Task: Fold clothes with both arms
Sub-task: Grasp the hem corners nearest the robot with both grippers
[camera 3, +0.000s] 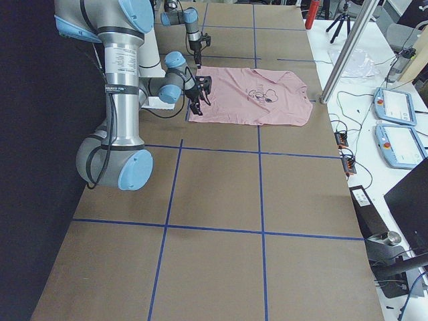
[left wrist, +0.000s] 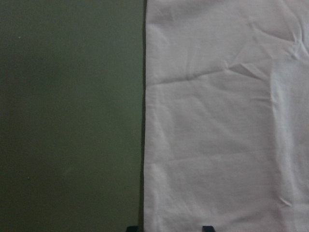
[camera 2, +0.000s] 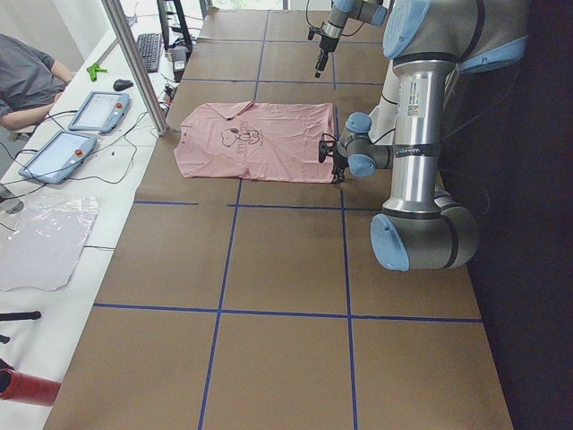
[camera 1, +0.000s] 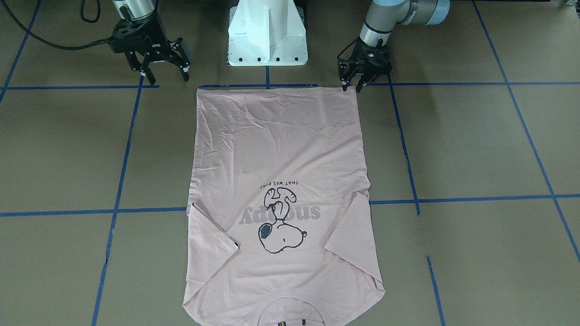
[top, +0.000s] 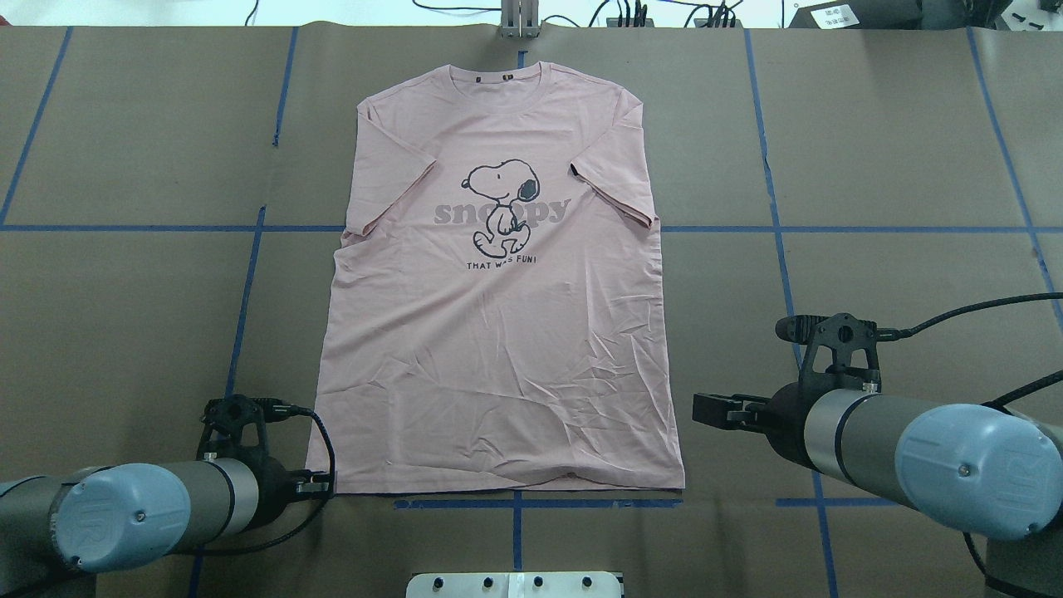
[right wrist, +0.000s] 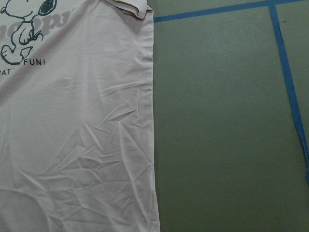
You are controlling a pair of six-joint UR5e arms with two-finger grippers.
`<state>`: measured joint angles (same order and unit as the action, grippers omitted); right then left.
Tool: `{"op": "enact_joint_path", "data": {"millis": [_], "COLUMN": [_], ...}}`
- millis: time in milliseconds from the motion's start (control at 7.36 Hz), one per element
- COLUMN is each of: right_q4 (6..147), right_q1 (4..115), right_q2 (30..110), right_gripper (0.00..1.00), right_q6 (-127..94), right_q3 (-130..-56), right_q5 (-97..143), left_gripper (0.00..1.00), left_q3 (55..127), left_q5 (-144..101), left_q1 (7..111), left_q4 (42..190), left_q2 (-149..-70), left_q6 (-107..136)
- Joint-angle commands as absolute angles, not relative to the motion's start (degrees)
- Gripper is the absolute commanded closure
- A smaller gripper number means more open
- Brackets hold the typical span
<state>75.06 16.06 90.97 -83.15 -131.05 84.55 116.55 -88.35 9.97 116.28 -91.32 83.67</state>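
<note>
The pale pink T-shirt lies flat and face up on the brown table, with the Snoopy print showing, the sleeves folded in over the chest and the collar at the far side. My left gripper is low at the hem corner nearest it. It is open, and in the left wrist view its fingertips straddle the shirt's side edge. My right gripper hangs open above bare table, a little off the other hem corner, holding nothing. The right wrist view looks down on the shirt's side edge.
The white pedestal base stands just behind the hem. Blue tape lines grid the brown table. A person sits at a side bench with tablets beyond the collar end.
</note>
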Motion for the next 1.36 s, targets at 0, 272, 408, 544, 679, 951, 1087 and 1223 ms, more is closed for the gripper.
{"op": "enact_joint_path", "data": {"millis": [0,272,408,544,679,951,1087,1223], "right_q4": [75.1,75.1,75.1,75.1,75.1,75.1,75.1,75.1], "right_q1": [16.1,16.0,16.0,16.1,16.1,16.0,16.0,14.8], "right_q2": [91.0,91.0,91.1,91.1,91.1,91.1,91.1,91.0], "right_gripper": [0.00,0.00,0.00,0.00,0.00,0.00,0.00,0.00], "right_q6": [-83.2,-83.2,-83.2,-83.2,-83.2,-83.2,-83.2,-83.4], "right_q3": [-131.0,-131.0,-131.0,-131.0,-131.0,-131.0,-130.9,-130.8], "right_q5": [84.6,84.6,84.6,84.6,84.6,84.6,84.6,84.3], "left_gripper": [0.55,0.55,0.55,0.60,0.68,0.75,0.88,1.00], "left_q3": [116.5,116.5,116.5,116.5,116.5,116.5,116.5,116.6], "left_q5": [-88.4,-88.4,-88.4,-88.4,-88.5,-88.5,-88.5,-88.5], "left_q1": [9.9,9.8,9.8,9.7,9.6,9.6,9.6,9.6], "left_q4": [116.3,116.3,116.3,116.3,116.3,116.2,116.2,116.2], "left_q2": [-91.3,-91.3,-91.3,-91.3,-91.3,-91.3,-91.3,-91.3], "left_q6": [83.7,83.7,83.7,83.7,83.7,83.7,83.7,83.6]}}
